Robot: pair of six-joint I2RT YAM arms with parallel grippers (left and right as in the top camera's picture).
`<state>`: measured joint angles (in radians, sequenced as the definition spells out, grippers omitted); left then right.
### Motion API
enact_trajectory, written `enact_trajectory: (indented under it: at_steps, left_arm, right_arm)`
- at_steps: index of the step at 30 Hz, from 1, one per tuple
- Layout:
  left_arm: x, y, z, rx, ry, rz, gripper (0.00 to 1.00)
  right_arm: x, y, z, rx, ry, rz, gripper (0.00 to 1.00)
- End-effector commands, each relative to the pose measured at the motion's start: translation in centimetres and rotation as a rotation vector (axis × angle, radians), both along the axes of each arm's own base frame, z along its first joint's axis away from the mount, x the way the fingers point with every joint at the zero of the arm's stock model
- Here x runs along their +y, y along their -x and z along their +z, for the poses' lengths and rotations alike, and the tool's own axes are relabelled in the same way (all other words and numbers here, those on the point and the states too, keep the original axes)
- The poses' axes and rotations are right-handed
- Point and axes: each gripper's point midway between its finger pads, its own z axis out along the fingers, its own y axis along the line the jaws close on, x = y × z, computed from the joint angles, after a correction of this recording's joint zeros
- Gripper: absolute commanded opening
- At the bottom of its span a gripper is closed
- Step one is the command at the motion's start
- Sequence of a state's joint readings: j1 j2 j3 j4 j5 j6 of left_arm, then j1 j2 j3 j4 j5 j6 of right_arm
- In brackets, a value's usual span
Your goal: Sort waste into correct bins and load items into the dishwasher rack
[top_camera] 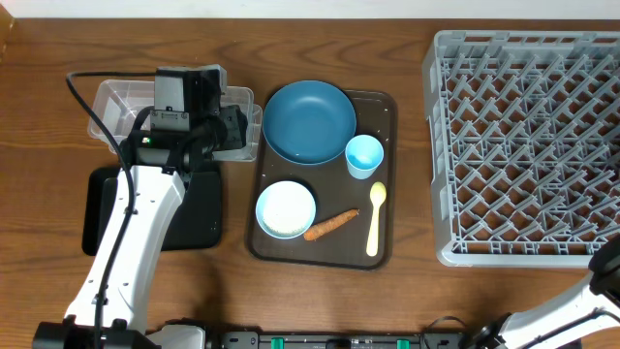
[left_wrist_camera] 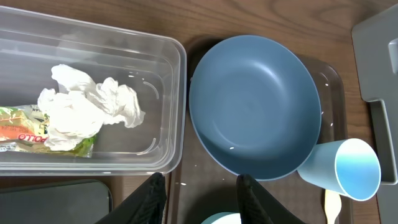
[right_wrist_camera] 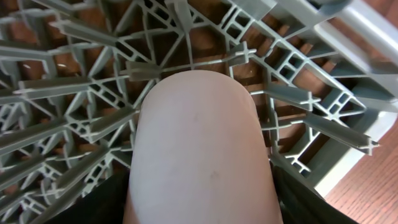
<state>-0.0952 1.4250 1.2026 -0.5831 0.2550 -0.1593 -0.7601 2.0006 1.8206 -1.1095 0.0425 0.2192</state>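
Filling the right wrist view, the pink cup [right_wrist_camera: 199, 149] sits bottom-up between the dark fingers [right_wrist_camera: 298, 202] of the right gripper [right_wrist_camera: 202, 202], which is clamped on its sides; close behind it lies the grey lattice of the dishwasher rack [right_wrist_camera: 62, 87], with the rack's outer wall and bare wood at the right edge. At the left wrist, the left gripper [left_wrist_camera: 202, 202] hangs with its jaws apart and nothing between them, high above the table, by the clear tub's right edge. Beyond its fingers, the clear tub [left_wrist_camera: 177, 93] holds the crumpled white tissue [left_wrist_camera: 87, 109], which lies partly over the yellow-green wrapper [left_wrist_camera: 18, 127]. Beside the tub, on the brown tray, rests the dark blue plate [left_wrist_camera: 255, 102], and a few tiny white specks [left_wrist_camera: 233, 148] on it may be rice grains, too small to be sure. Standing upright, the light blue cup [left_wrist_camera: 348, 168] touches the plate's rim. From overhead, the tray also carries the white-and-light-blue bowl [top_camera: 286, 208], the orange carrot-like stick [top_camera: 331, 224] just beside it, and the pale yellow spoon [top_camera: 375, 218]. Under the left arm lies the black tray [top_camera: 199, 208], next to the tub, and the rack stands well apart at the table's [top_camera: 320, 301] right.
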Motion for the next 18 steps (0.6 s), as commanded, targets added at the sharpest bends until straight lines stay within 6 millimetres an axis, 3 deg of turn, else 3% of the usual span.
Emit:
enact_trajectory:
  at_steps: [1,4,6,9,12,18]
  left_arm:
    - [0.07,-0.14,0.37,-0.010,-0.009,-0.004,0.40]
    - [0.08,-0.11,0.34,-0.008,-0.010,-0.003,0.40]
    - [0.08,-0.07,0.31,-0.006,-0.010,-0.004,0.40]
    - [0.08,-0.07,0.31,-0.006,-0.010,-0.004,0.40]
    - [0.08,-0.07,0.31,-0.006,-0.010,-0.004,0.41]
    - [0.08,-0.07,0.31,-0.006,-0.010,-0.004,0.41]
  right_arm:
    - [-0.73,-0.06,-0.12,0.005,0.015,-0.006,0.01]
    - [-0.97,-0.32,-0.23,-0.003,0.022,-0.006,0.05]
    - [-1.06,-0.41,-0.19,-0.006,0.026,-0.006,0.17]
    - [-1.00,-0.37,-0.21,-0.005,0.023,-0.006,0.53]
    - [-0.90,-0.26,-0.26,0.000,0.019,-0.006,0.71]
    - [-0.65,-0.01,-0.37,0.011,0.008,-0.006,0.89]
